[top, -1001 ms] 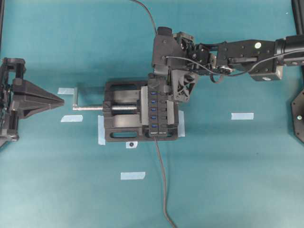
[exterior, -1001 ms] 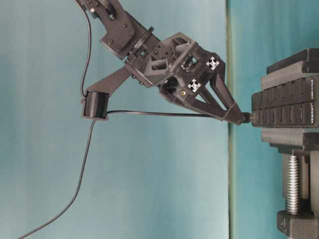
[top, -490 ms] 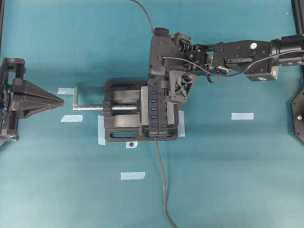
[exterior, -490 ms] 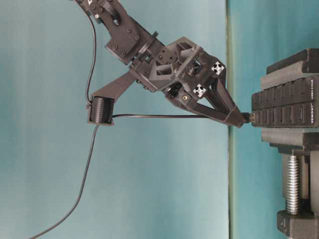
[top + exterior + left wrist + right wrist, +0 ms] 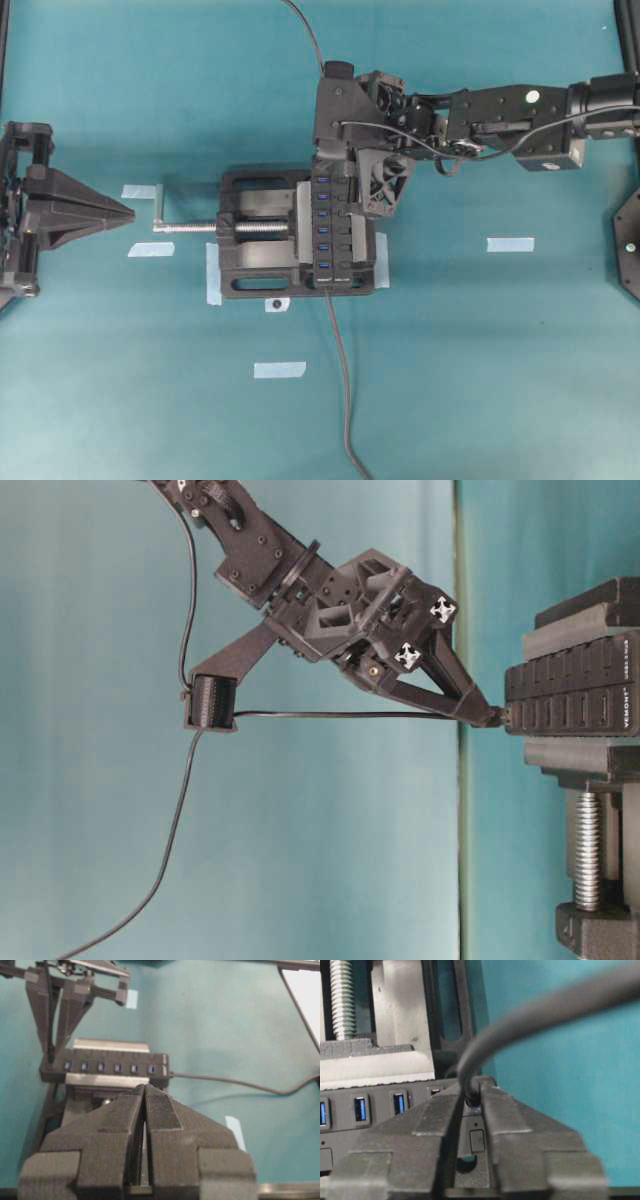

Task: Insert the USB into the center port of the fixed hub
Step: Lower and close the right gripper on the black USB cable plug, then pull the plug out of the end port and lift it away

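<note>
**Gripping the USB at the end port**

Sitting at the hub's [image 5: 331, 232] end port, not the center port [image 5: 323, 231], the USB [image 5: 473, 1101] is clamped between the right gripper's [image 5: 470, 1110] fingers, probably to pull it out. A vise [image 5: 262, 246] fixes the hub. The right wrist view shows the plug (overhead hides it). The left gripper [image 5: 145, 1105] rests closed, far away.

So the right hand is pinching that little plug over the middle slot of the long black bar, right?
Not the middle. The right hand pinches the USB at the end slot of the fixed hub, the end away from the hub's own cable. The overhead and left wrist views show it.
</note>
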